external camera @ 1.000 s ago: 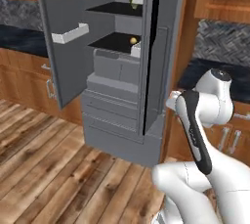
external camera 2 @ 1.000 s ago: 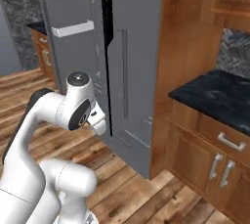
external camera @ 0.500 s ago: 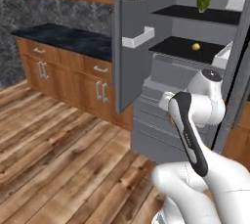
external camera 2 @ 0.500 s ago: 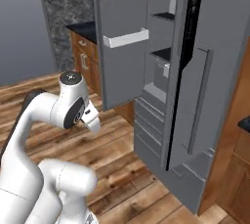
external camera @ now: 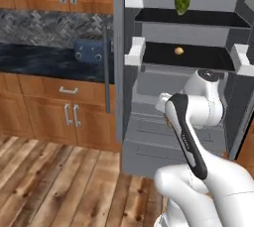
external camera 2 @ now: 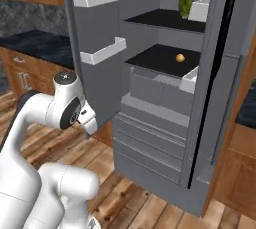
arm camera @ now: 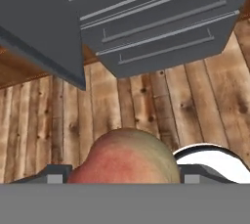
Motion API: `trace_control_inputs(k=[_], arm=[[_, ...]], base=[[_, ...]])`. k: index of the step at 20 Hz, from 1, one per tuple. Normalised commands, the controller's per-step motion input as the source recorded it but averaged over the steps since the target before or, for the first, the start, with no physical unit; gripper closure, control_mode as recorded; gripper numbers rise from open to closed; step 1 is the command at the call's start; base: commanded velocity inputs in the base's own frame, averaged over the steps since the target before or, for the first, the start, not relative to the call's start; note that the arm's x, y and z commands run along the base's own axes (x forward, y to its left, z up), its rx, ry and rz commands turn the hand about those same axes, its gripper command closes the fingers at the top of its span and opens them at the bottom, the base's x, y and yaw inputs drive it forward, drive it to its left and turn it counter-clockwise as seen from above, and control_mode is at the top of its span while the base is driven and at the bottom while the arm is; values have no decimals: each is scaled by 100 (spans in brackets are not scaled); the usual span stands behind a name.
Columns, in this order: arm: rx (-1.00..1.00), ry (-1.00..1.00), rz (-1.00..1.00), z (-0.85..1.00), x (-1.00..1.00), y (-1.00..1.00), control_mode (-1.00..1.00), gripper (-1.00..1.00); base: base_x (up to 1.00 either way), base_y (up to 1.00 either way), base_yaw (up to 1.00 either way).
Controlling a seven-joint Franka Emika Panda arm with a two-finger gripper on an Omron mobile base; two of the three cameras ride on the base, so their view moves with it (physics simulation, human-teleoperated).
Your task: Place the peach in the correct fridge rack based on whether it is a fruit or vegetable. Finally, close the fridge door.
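The peach (arm camera: 124, 157), pinkish-red fading to pale yellow, sits low in the hand view, and my gripper (arm camera: 125, 174) is shut on it, one dark fingertip at each side. Below it lie the wooden floor and the grey fridge drawers (arm camera: 161, 22). The fridge stands open ahead. Its lower fridge rack (external camera: 203, 58) (external camera 2: 157, 59) carries a small orange round fruit (external camera: 178, 50) (external camera 2: 180, 58). On the upper fridge rack (external camera: 203, 18) (external camera 2: 155, 19) stands a green leafy vegetable (external camera: 181, 4) (external camera 2: 186, 6). My arm (external camera: 186, 127) is folded low in front of the fridge.
The left fridge door (external camera: 119, 57) stands open with white bins (external camera: 135, 52) on its inner side. The right door (external camera 2: 215, 73) is open too, with a bin (external camera 2: 189, 80). A dark counter (external camera: 44, 60) with a blue toaster (external camera: 90, 50) lies left, above wooden cabinets.
The whole picture has swung: the base has moved, so the open fridge now faces me head-on. The arm keeps its folded pose.
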Motion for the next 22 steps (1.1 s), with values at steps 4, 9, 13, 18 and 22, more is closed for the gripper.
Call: trace_control_inputs(k=[4,9,13,18,22], arm=[[0,0,0,0,0,0,100,100],[0,0,0,0,0,0,100,100],[0,0,0,0,0,0,100,100],[0,0,0,0,0,0,100,100],[0,0,0,0,0,0,100,100]], base=[[96,35,-48],[50,-7,-53],[48,0,-33],[66,0,-14],[62,0,-7]])
